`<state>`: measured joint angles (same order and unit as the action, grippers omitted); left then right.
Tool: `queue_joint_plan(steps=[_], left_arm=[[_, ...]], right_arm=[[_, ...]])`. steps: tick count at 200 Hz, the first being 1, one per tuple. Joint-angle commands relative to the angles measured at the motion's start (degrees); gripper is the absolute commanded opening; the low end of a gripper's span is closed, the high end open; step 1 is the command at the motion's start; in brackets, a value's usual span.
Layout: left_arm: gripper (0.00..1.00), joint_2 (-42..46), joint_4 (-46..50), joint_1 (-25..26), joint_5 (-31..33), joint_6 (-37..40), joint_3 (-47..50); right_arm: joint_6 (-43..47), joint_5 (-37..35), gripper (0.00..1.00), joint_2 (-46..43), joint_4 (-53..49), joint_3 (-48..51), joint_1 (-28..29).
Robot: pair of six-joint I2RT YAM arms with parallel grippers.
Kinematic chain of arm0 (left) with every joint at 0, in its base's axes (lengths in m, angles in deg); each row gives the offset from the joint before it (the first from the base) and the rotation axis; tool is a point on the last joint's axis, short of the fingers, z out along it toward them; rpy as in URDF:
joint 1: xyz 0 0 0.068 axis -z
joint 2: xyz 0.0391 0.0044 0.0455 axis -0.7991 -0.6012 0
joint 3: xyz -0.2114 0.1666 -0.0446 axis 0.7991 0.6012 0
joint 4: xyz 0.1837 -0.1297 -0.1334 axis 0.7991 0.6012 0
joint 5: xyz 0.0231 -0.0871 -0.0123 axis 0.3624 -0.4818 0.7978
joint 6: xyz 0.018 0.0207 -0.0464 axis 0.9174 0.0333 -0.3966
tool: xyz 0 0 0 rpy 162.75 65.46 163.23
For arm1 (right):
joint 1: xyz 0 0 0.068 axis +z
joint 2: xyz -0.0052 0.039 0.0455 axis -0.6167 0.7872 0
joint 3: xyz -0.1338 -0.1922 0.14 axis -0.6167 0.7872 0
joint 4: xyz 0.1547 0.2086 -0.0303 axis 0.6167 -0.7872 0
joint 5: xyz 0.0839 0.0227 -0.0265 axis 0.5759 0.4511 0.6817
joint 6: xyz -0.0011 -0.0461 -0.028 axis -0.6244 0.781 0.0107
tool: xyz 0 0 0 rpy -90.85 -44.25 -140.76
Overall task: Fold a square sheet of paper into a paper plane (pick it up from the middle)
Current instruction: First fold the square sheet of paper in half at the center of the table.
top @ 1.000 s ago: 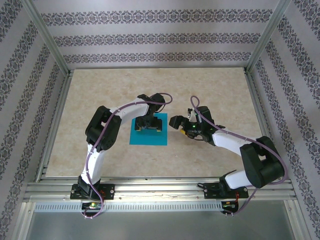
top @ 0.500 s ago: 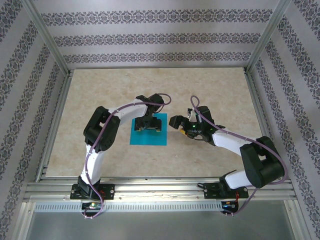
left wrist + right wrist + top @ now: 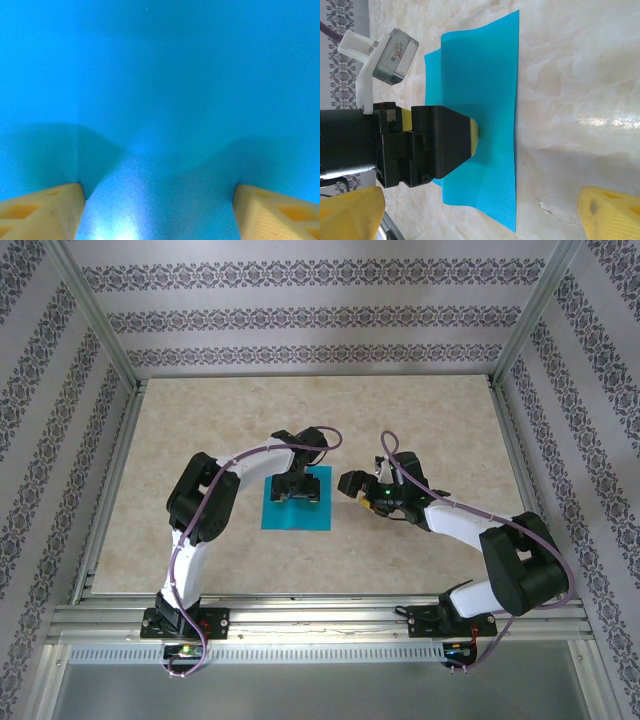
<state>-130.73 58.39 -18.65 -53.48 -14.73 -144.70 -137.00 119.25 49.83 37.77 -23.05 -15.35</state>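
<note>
The square sheet of paper (image 3: 297, 517) is thin and nearly weightless, limp rather than stiff. It should crease wherever it is squeezed and may slide on the smooth worktop (image 3: 430, 420) if pushed sideways. A light pinch at its middle, raising a small ridge between the pads, looks like the sensible hold; the edges lie too flat to get under. The sheet lies bowed upward near the centre of the worktop, and the left end effector (image 3: 297, 498) stands straight down on its middle, its tips touching the paper. In the left wrist view the two yellow fingertips (image 3: 45, 210) sit well apart with blue paper between them — the jaws are parted and nothing is pinched yet, though the surface between them seems to swell slightly. The right end effector (image 3: 346, 484) holds nothing and its jaws are spread wide. It hangs just beside the sheet's right edge, facing it — apart from the paper, not touching.
</note>
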Motion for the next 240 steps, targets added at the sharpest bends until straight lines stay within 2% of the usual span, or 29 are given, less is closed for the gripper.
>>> queue_joint_plan(steps=[1,50,81,98,135,161,187,203,240], left_arm=[[0.75,-0.70,-4.83,-0.20,-3.90,0.10,2.23],[0.57,3.38,-9.18,-0.20,-4.04,0.52,4.55],[0.51,6.27,-14.07,-0.28,-4.63,0.27,7.65],[0.43,7.24,-15.16,-0.29,-4.52,0.01,8.45],[0.42,9.90,-18.45,-0.29,-5.76,-0.33,10.17],[0.42,12.93,-22.30,-0.31,-8.12,-2.08,11.40],[0.43,15.29,-25.69,-0.35,-11.60,-4.58,11.72],[0.44,16.36,-28.94,-0.38,-14.78,-6.75,12.41],[0.45,16.88,-40.40,-0.38,-23.96,-13.42,15.60]], right_arm=[[-0.10,0.17,0.98,-0.82,-0.42,-1.03,0.05],[0.12,-0.77,0.98,-2.42,-1.40,-0.44,-0.04],[-0.79,-2.41,0.98,-4.15,-2.02,0.51,-0.30],[-1.61,-3.95,0.98,-6.50,-2.61,1.27,-0.48],[-1.96,-11.37,0.98,-13.96,-5.57,3.89,-1.64],[-4.43,-18.15,0.98,-20.21,-9.99,6.41,-4.05],[-5.48,-21.62,0.98,-26.96,-9.44,10.46,-6.59],[-4.84,-22.15,0.98,-30.58,-9.94,11.89,-8.29],[-3.39,-16.96,0.98,-33.12,-10.09,13.12,-12.02]])
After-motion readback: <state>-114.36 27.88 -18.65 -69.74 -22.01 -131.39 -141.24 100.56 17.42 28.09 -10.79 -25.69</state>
